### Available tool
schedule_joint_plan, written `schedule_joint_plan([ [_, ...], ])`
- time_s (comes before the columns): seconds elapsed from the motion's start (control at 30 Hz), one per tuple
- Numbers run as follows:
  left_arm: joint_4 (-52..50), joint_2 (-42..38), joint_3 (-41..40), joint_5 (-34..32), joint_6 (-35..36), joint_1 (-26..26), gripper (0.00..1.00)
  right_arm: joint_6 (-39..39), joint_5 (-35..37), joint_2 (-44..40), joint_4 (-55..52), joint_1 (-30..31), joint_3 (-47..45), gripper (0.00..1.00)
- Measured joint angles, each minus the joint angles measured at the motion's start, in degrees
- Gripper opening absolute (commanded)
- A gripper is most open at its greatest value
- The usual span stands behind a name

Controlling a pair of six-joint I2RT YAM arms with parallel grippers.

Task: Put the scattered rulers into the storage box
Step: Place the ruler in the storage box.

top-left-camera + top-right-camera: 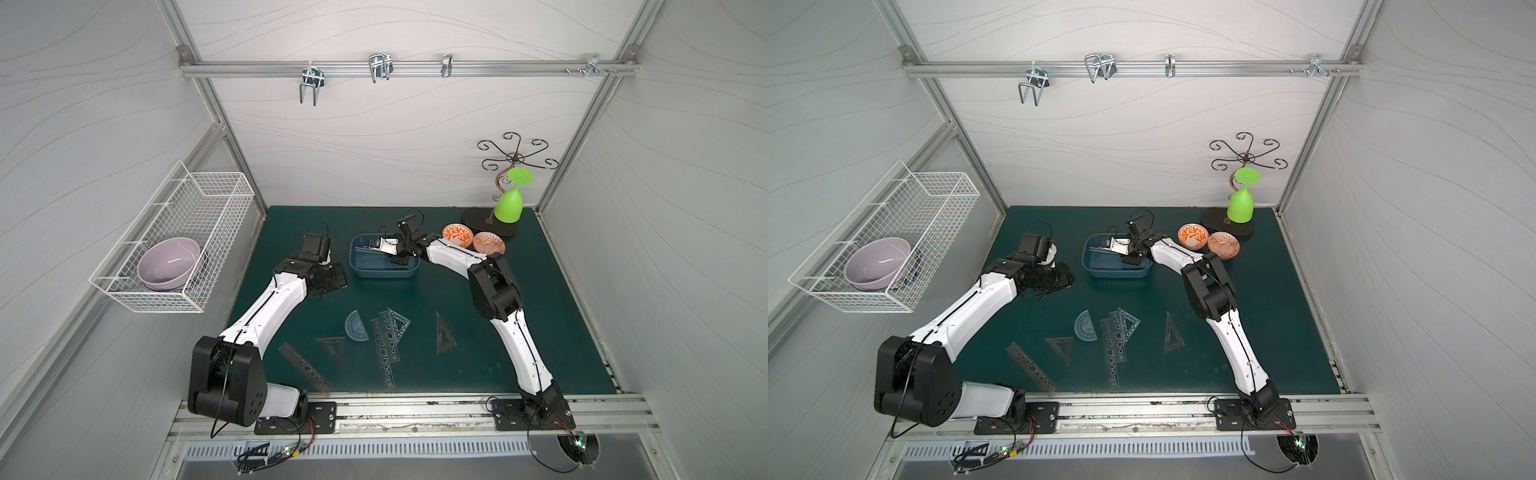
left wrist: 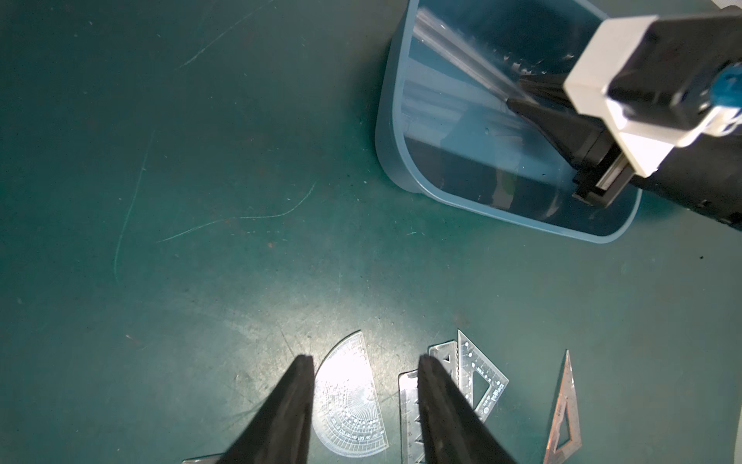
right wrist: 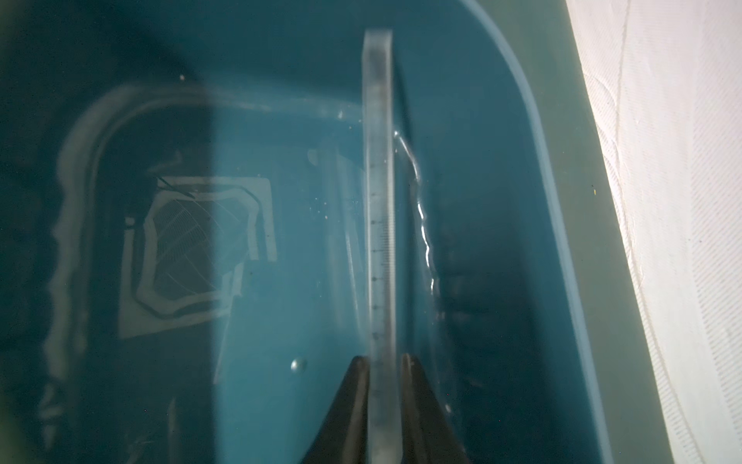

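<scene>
- Ruler [image 3: 379, 201]: inside the box [image 1: 384, 272], upper centre in both top views. Its long axis runs straight out from the right gripper [image 3: 383, 359], along the box's length.
- Right jaws flank its near end. Can't tell whether it's pinched or just freed.
- Left gripper [image 2: 365, 361]: parted, empty, and nearer the loose ones. Protractor [image 1: 356, 326] is closest.
- Count: one ruler in the box, at least six on the mat [image 1: 498, 353], lower centre. The middle pile overlaps. One box.

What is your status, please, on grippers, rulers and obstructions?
Left gripper open, empty. Right gripper astride ruler inside box, grip unclear. Other rulers on mat. Nothing in the way.
</scene>
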Motion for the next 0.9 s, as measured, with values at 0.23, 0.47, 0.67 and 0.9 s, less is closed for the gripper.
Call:
schedule_joint_plan([
  [0.23, 0.0, 0.0, 0.0, 0.3, 0.2, 0.0, 0.46, 0.0, 0.0, 0.0, 0.1, 0.3, 0.0, 0.31],
  [0.47, -0.4, -0.2, 0.0, 0.8, 0.8, -0.1, 0.46, 4.2, -1.6, -3.7, 0.4, 0.8, -2.1, 0.31],
  [0.67, -2.4, -2.0, 0.0, 0.2, 1.2, -2.9, 0.47, 11.9, -1.0, -15.0, 2.8, 2.3, -7.6, 0.31],
  [0.9, -5.1, -5.1, 0.0, 0.3, 2.2, -5.1, 0.47, 26.7, 5.1, -29.3, 3.8, 4.7, -18.0, 0.32],
])
